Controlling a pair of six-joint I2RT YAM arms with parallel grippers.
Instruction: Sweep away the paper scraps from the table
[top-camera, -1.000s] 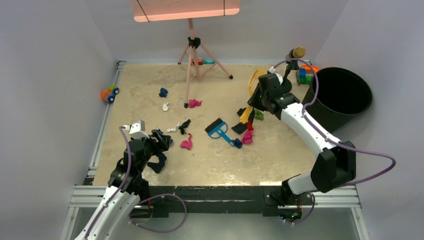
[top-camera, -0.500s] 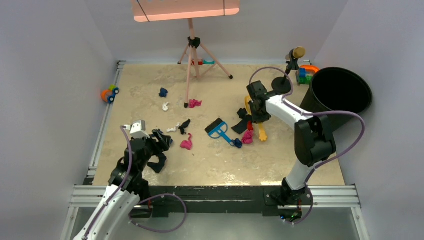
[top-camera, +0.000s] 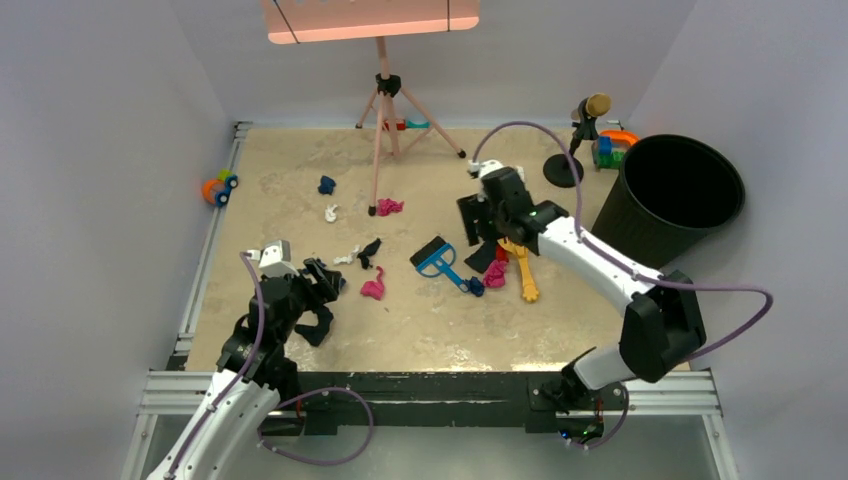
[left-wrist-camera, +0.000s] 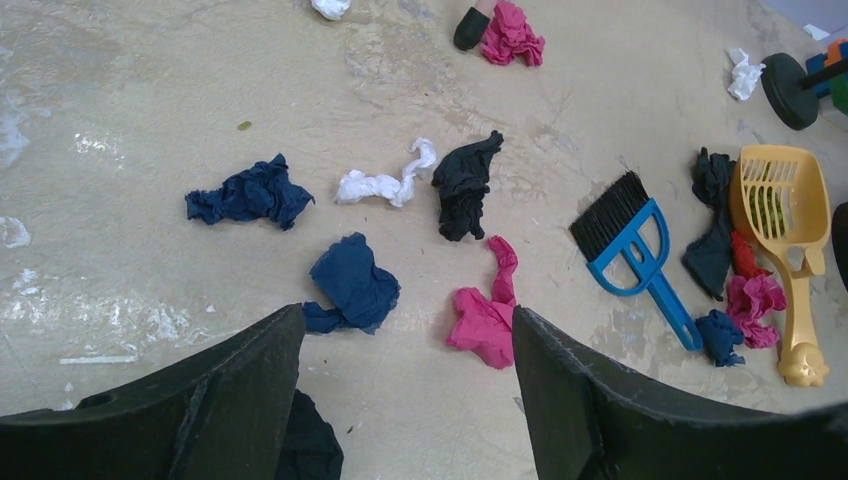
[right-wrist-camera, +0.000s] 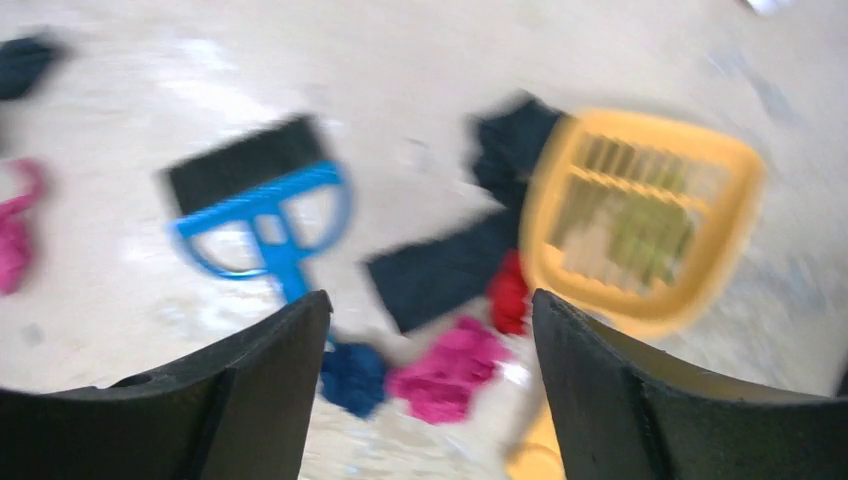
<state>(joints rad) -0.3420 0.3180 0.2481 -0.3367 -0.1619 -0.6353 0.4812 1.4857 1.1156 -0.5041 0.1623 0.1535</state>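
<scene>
Paper scraps lie scattered on the table (top-camera: 290, 160): a pink wad (top-camera: 375, 288), a black one (top-camera: 368, 250), a dark blue one (top-camera: 327, 184), and a pink (top-camera: 495, 273) and blue (top-camera: 476, 286) pair by the blue brush (top-camera: 440, 262). The yellow dustpan (top-camera: 520, 268) lies flat beside them. My right gripper (top-camera: 478, 218) hovers open above this cluster, holding nothing; its wrist view is blurred and shows the brush (right-wrist-camera: 265, 215), dustpan (right-wrist-camera: 640, 225) and pink wad (right-wrist-camera: 450, 365). My left gripper (left-wrist-camera: 405, 320) stands open over bare table, with a blue wad (left-wrist-camera: 355, 285) and a pink wad (left-wrist-camera: 485, 320) just ahead.
A black round bin (top-camera: 680, 190) stands on the table at its right edge. A pink tripod (top-camera: 385, 120) stands at the back centre, with a figure on a round base (top-camera: 575, 140) and toys at the back right. An orange toy car (top-camera: 218, 187) sits at the left rail.
My right gripper carried the yellow dustpan down from near the bin, opened and let it go. The dustpan now lies on the table and the gripper has moved left. The left arm is unmoved.
</scene>
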